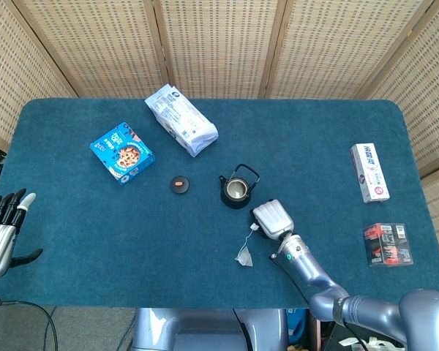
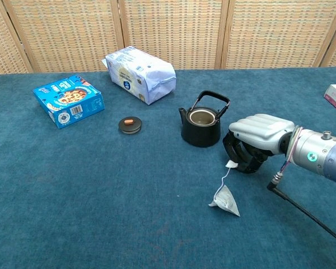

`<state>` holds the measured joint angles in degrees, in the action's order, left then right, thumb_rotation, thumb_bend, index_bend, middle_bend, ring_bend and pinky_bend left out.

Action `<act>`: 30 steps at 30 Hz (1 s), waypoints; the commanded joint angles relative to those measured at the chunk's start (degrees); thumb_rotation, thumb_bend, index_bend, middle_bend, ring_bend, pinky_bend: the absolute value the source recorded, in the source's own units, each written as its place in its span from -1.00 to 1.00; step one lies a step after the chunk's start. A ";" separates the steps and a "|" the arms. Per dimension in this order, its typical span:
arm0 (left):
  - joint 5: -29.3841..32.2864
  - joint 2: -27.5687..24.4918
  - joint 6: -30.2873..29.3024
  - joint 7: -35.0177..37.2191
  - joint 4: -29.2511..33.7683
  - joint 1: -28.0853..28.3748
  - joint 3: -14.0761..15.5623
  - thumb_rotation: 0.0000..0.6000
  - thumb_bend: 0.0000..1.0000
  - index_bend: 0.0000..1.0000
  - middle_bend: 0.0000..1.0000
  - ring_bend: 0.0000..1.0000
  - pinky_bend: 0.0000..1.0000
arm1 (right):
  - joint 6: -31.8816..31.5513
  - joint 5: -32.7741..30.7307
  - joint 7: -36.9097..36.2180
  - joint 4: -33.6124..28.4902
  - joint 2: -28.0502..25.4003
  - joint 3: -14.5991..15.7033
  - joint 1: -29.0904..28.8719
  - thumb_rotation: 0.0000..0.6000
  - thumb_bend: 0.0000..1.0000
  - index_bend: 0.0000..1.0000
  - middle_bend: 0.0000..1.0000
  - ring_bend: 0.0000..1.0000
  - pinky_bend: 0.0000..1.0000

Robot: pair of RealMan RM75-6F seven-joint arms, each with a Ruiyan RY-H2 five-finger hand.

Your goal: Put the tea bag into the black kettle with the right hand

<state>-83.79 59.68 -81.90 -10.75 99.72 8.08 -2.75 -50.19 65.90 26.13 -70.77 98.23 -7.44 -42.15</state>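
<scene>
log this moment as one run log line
phase: grasp | right hand pinching tea bag tag, bag on table | black kettle open | left hand idle

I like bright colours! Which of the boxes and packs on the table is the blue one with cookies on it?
The blue cookie box, at the table's left side; the other packs are white or dark red.
</scene>
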 commanded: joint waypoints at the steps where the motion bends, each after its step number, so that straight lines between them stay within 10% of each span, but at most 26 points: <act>1: 0.00 -0.03 0.00 -0.01 0.01 0.00 0.00 1.00 -0.86 -1.00 -1.00 -1.00 -1.00 | -0.04 -0.03 -0.18 0.01 0.04 -0.03 0.02 1.00 0.00 0.21 0.43 0.27 0.00; 30: 0.29 -0.69 0.48 0.35 0.04 0.16 0.10 1.00 -0.86 -1.00 -1.00 -1.00 -1.00 | -0.31 -1.07 -1.17 0.13 1.09 -0.76 -0.26 1.00 0.30 0.27 0.47 0.33 0.06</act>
<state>-83.50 58.99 -81.42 -10.40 99.77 8.24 -2.65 -50.51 64.82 24.96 -70.64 99.32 -8.19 -42.41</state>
